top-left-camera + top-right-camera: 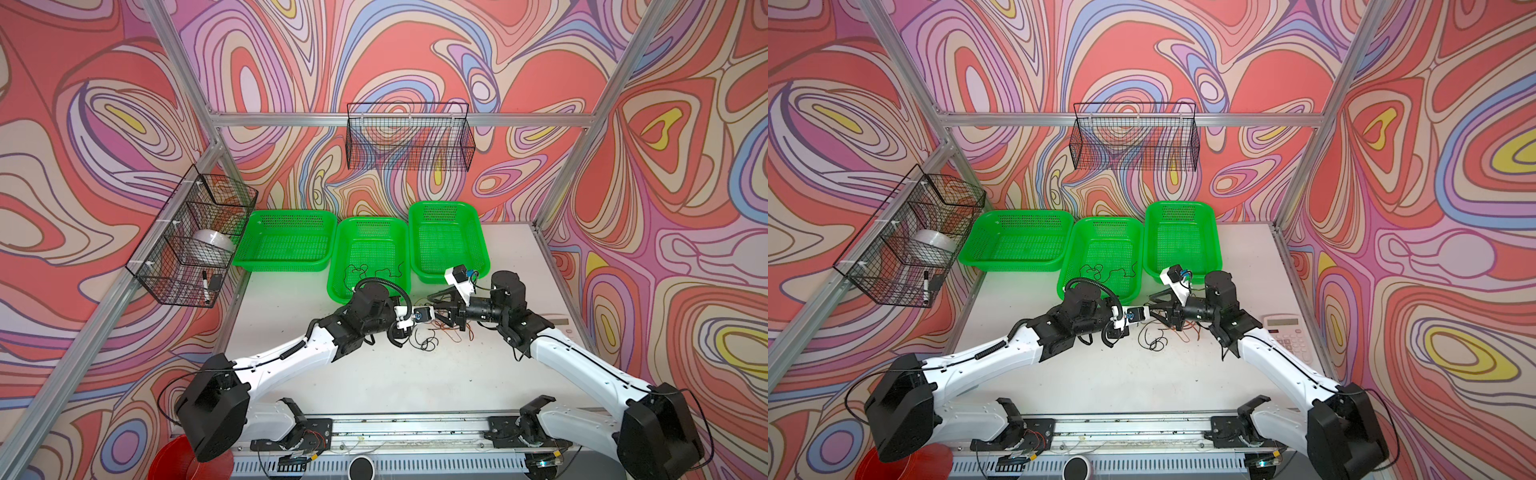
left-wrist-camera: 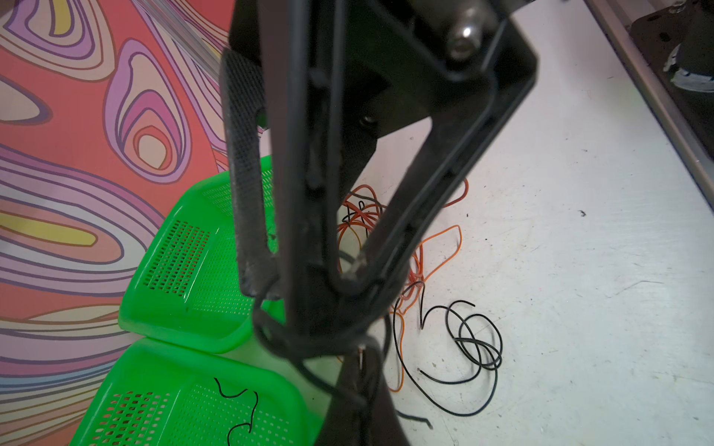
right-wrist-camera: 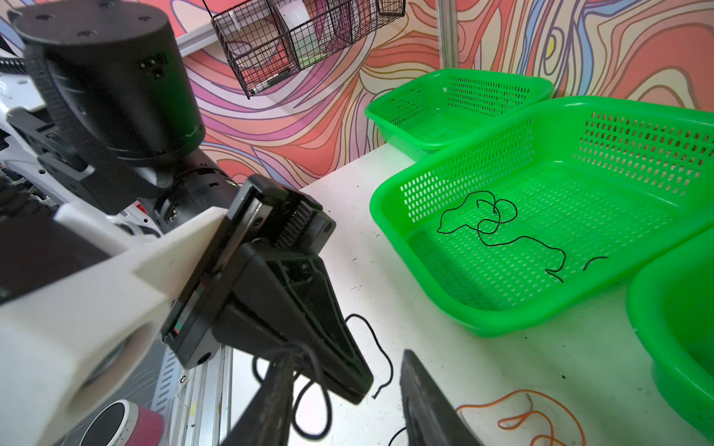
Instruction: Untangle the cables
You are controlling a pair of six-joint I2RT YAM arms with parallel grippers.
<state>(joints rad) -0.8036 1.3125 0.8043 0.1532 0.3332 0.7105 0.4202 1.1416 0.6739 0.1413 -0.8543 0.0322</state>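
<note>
"Two pincers tip to tip over the desk (image 1: 374,374). How do they stand?"

"The left pincer (image 3: 357,386) has its fingers pressed together. Its tip sits between the right fingers (image 3: 270,405), and the right pincer (image 3: 347,355) stands apart on either side of it."

"Is either one holding anything?"

"Black strands hang about the left tip and one right finger. I cannot tell whether any strand is pinched."

"And the cables?"

"A black cable (image 2: 475,340) lies in loose loops on the desk, under and just beside the pincers. It is tangled with the orange cables (image 2: 444,247) bunched next to it. A second black strand (image 3: 498,224) lies well apart from these, curled on the floor of the middle green basket (image 3: 502,322)."
</note>
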